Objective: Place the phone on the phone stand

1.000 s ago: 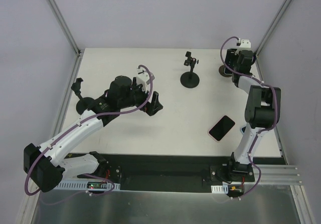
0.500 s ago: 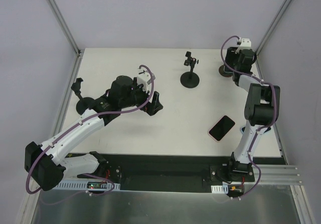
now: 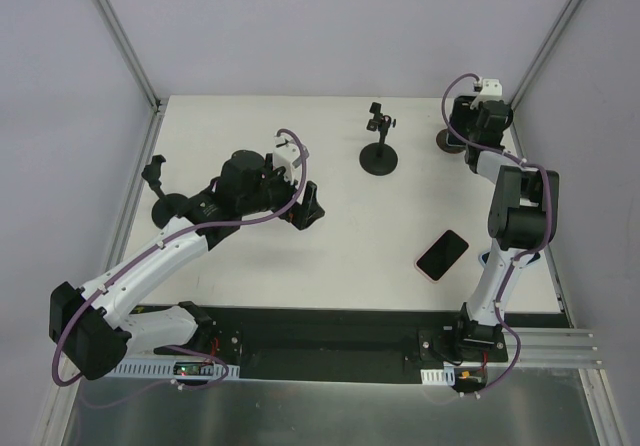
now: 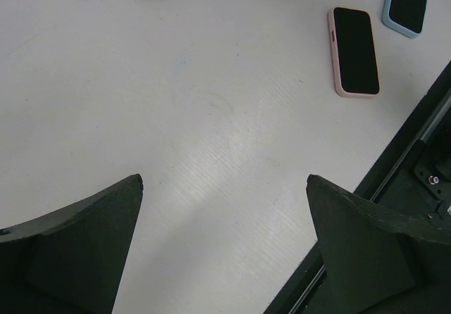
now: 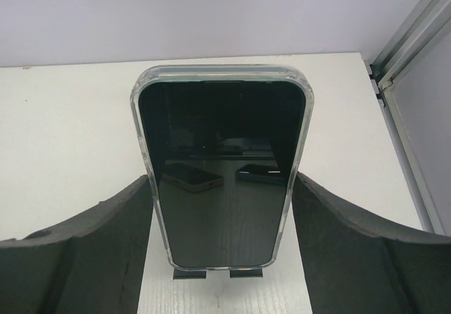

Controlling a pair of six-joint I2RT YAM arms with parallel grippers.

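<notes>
A phone in a clear case stands upright in the right wrist view, its lower edge on two small black lips of the phone stand. My right gripper is shut on it, with a finger against each long side. From above, the right gripper is at the far right corner over the stand's round base, and the phone is partly hidden there. My left gripper hangs open and empty over mid-table, its fingers wide apart around.
A pink-cased phone lies flat at the near right. A blue-cased phone lies beside it, partly under the right arm. A black stand stands at centre back, another at the left edge.
The right arm's wrist and elbow have shifted very slightly toward the far edge, still on the phone. The left arm has barely moved.
</notes>
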